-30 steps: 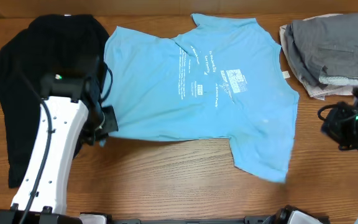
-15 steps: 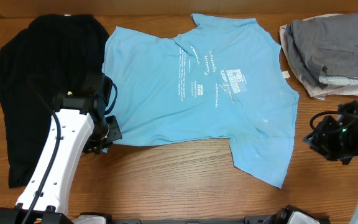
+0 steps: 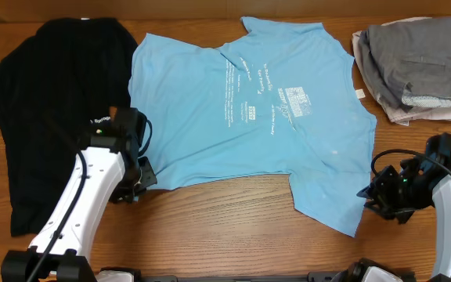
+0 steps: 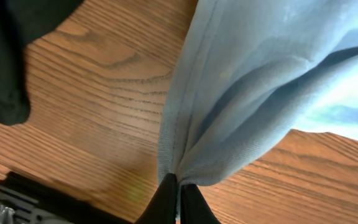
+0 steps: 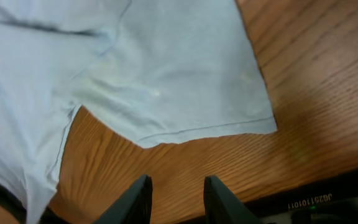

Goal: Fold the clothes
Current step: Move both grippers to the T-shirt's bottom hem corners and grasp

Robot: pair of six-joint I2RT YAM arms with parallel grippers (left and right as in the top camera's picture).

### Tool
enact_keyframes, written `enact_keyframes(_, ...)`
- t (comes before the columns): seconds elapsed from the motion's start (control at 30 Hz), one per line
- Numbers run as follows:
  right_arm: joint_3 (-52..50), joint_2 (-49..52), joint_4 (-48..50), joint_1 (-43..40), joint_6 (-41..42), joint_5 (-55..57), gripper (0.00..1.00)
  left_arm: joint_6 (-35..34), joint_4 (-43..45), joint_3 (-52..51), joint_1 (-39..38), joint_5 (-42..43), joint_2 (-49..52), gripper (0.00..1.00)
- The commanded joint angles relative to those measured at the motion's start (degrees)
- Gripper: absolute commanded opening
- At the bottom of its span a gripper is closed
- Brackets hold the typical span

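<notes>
The light blue T-shirt (image 3: 265, 117) lies spread out in the middle of the table (image 3: 225, 227). The left gripper (image 4: 178, 191) pinches its near left corner. The right gripper (image 5: 178, 200) is open wide, just beside the near right sleeve.

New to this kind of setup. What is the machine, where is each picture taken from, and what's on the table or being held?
Two robot arms work at a wooden table. The wide picture comes from a camera fixed above. The two close-ups come from a camera on each arm's wrist. On the table lie a light blue T-shirt spread out, a black shirt beside it, and a pile of grey clothes in the far right corner. Each arm grasps with a pair of fingers. The left fingers are pinched shut on the T-shirt's edge. The right fingers are open over bare wood beside a sleeve, holding nothing.
</notes>
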Motion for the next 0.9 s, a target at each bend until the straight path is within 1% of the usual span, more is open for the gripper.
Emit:
enact_keyframes(0.0,-2.4,-0.7,0.9,2.5,8.9,5.3,0.32,-3.3,3.7,-3.7,-0.1,-0.7,-1.0,0.04)
enact_keyframes(0.07,-3.1,-0.7,1.1,4.0,11.1,6.6,0.32,-3.7,6.2,-5.4,-0.1,-0.7,-1.0,0.04)
enact_keyframes(0.17,-4.7,-0.6,2.2,6.6,15.0,9.3,0.32,-6.1,8.8,-7.8,0.0,-0.7,-1.0,0.04)
enact_keyframes(0.4,-6.1,0.8,4.5,11.9,22.4,13.6,0.33,-6.3,11.6,-9.4,0.0,-0.7,-1.0,0.04)
enact_keyframes(0.47,-7.0,2.4,5.9,13.6,24.3,14.1,0.44,-6.3,12.4,-9.4,0.0,-0.5,-1.0,0.04)
enact_keyframes(0.57,-8.2,5.2,8.2,15.7,26.4,14.2,0.54,-6.3,13.5,-9.4,0.0,0.1,-1.0,0.04)
enact_keyframes(0.73,-10.4,10.4,11.6,16.4,27.5,14.2,0.55,-6.3,13.8,-9.4,0.0,0.1,-1.0,0.05)
enact_keyframes(0.87,-12.9,11.8,13.8,16.4,28.4,14.1,0.55,-6.3,14.1,-9.4,0.0,0.3,-1.0,0.06)
